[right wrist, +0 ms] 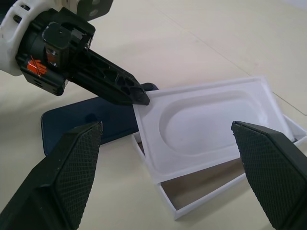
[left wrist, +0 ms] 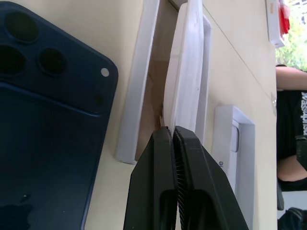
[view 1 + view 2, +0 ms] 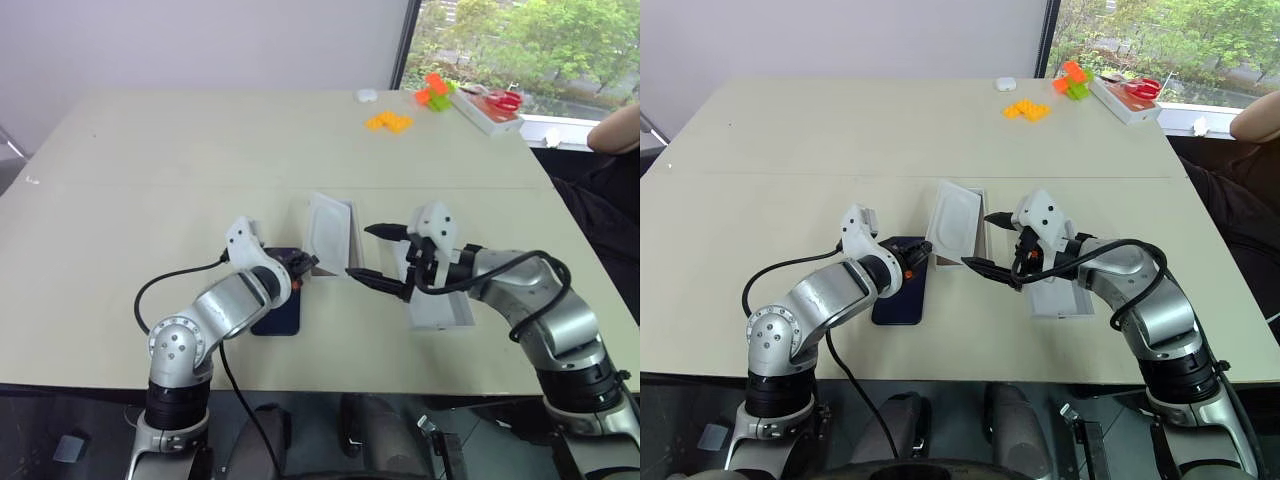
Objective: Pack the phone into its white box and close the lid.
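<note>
Your left gripper [image 1: 139, 96] is pinched closed on the corner of the white insert [image 1: 211, 120], tilted over the white box [image 1: 201, 191]. Phone [image 3: 898, 292] lies flat on the counter [image 3: 150, 180] beside it. Right gripper [image 3: 375, 255] gapes wide, empty; the lid [image 3: 440, 310] seems to lie under it.

The white box [image 1: 218, 189] is blocked from above by the flat insert [image 1: 211, 122], which the closed left gripper [image 1: 139, 96] holds tilted up at one corner, leaving a gap over the brown bottom on one side. The phone [image 3: 902, 295] lies just beside the box under the left arm; the lid [image 3: 1058, 298] lies beneath the right. The wide-spread right gripper [image 3: 992, 243] hangs over the box; the far table [image 3: 200, 140] holds a few small things.
</note>
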